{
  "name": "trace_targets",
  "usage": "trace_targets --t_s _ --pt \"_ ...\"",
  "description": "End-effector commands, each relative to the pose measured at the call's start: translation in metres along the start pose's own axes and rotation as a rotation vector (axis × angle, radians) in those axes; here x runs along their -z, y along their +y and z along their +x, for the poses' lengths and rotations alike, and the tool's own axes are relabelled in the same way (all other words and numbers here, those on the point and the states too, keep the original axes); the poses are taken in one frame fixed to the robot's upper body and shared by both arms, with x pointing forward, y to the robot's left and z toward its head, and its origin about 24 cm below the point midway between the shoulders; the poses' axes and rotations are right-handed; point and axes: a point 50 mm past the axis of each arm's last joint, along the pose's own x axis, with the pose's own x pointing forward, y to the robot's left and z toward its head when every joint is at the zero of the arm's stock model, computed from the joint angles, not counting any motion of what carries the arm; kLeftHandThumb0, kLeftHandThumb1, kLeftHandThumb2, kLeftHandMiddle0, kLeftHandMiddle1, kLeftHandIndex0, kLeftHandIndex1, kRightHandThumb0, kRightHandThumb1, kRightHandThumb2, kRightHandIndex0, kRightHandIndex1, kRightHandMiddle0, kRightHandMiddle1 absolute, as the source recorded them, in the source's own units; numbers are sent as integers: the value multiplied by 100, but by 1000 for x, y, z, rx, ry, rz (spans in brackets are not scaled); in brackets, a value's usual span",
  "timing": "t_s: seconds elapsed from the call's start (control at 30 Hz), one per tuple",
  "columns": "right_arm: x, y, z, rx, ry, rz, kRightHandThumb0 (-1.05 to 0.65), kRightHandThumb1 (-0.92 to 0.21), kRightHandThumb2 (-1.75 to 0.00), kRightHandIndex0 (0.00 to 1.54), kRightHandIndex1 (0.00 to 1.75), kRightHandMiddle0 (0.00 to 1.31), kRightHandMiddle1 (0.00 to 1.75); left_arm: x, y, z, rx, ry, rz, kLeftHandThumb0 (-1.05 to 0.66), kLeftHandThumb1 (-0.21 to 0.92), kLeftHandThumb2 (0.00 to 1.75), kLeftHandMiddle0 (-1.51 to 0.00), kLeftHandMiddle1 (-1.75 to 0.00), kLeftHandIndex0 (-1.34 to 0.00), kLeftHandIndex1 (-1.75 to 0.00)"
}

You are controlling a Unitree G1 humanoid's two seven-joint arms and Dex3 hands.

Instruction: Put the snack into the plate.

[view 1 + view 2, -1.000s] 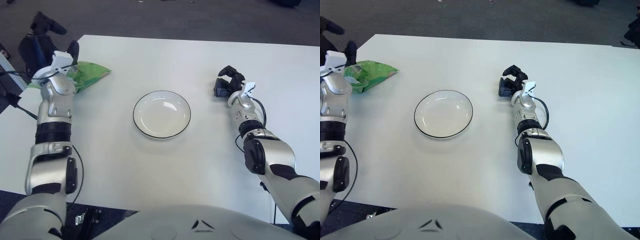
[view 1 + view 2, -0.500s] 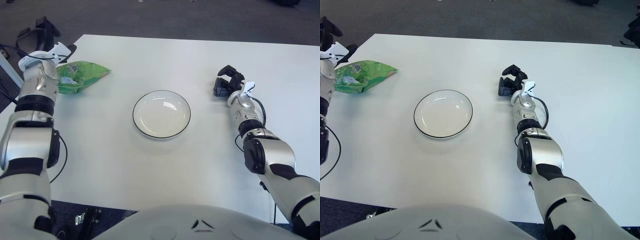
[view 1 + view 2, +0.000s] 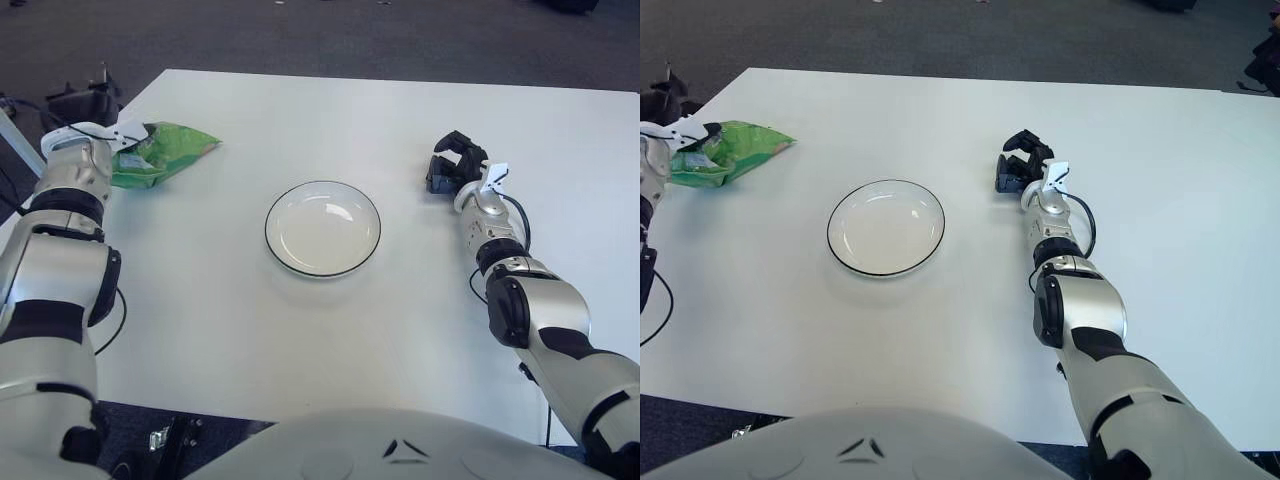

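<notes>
Left eye view: green snack bag (image 3: pixel 165 152) lying flat at the far left of the white table (image 3: pixel 330 330), near the table's left edge, well apart from the plate. Printed label patch visible on the bag's left end, partly hidden behind the wrist. Left hand (image 3: pixel 82 103) just beside that end of the bag, at or past the table's edge, dark against the dark floor; cannot tell whether spread, curled, or touching the bag. White tab on the left wrist overlapping the bag's left end.

White plate (image 3: pixel 323 228) with a thin dark rim, sitting near the middle of the table, nothing in it, a faint shine on its upper right.

Right hand (image 3: pixel 451 165) resting on the table to the right of the plate, well apart from it, black fingers curled inward and holding nothing. Right forearm stretched back toward the near edge, a black cable looping beside the wrist. Grey carpet beyond the table.
</notes>
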Motion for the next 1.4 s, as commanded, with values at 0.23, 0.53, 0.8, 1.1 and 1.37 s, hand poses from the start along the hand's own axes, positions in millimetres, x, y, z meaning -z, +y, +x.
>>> trace_targets --t_s 0.23,0.53,0.8,1.1,1.37 --pt "41 2 -16 -8 175 16 -1 1 -167 87 168 63 175 2 -16 -5 74 31 28 -92 92 97 -7 -44 0 -66" --pt "41 4 -15 -21 176 -18 -1 1 -168 84 172 64 175 -10 -24 -5 160 62 -53 -97 92 100 -4 -33 0 -56" --pt "40 5 -15 -31 173 -23 -1 0 -167 83 172 64 175 -17 -37 -9 230 71 -82 -101 92 101 -2 -28 0 -50" --pt "41 5 -16 -44 174 -33 -1 1 -167 86 168 64 175 -23 -58 -18 286 62 -140 -104 92 101 -7 -27 0 -46" --pt "41 6 -16 -77 172 -27 -1 2 -170 88 171 64 175 -24 -66 -23 334 38 -201 -104 92 97 -20 -36 0 -55"
